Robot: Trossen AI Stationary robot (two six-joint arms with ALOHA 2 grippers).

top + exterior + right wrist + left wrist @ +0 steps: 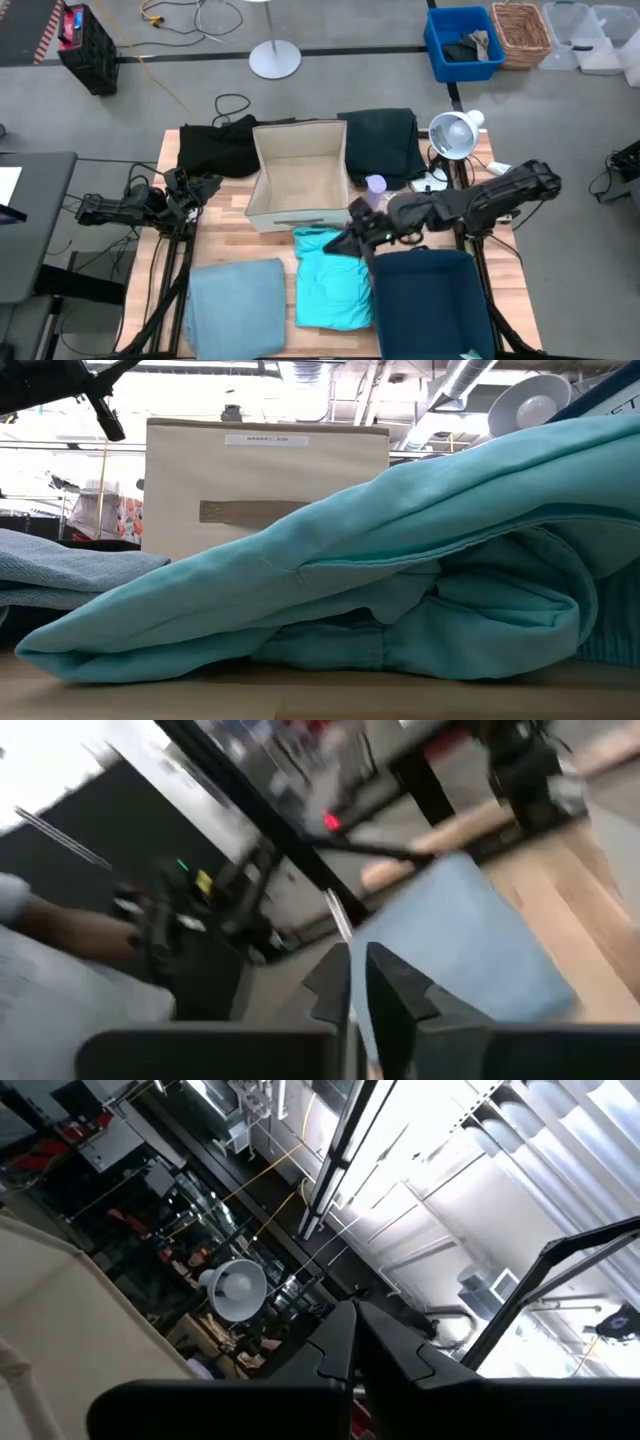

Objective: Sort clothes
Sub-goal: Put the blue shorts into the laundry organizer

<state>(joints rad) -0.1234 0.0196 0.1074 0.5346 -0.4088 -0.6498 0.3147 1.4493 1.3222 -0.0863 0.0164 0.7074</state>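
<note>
Four garments lie on the table: a black one [215, 148] at the far left, a dark green one [382, 143] at the far right, a pale blue-grey one [236, 305] at the near left, and a turquoise one [332, 288] [380, 570] near the middle. The beige box [300, 175] stands between the two far garments. The navy bin [432, 300] stands to the right of the turquoise garment. My right gripper [348, 240] [358, 975] hangs above the turquoise garment's far end, open by a narrow gap and empty. My left gripper [207, 188] [352, 1320] waits shut at the table's left edge, pointing upward.
A white lamp [455, 132] and a small pale cup [376, 185] stand by the right arm's base. On the floor beyond the table are a blue crate [462, 45] and a wicker basket [522, 35]. Bare wood shows between the box and the blue-grey garment.
</note>
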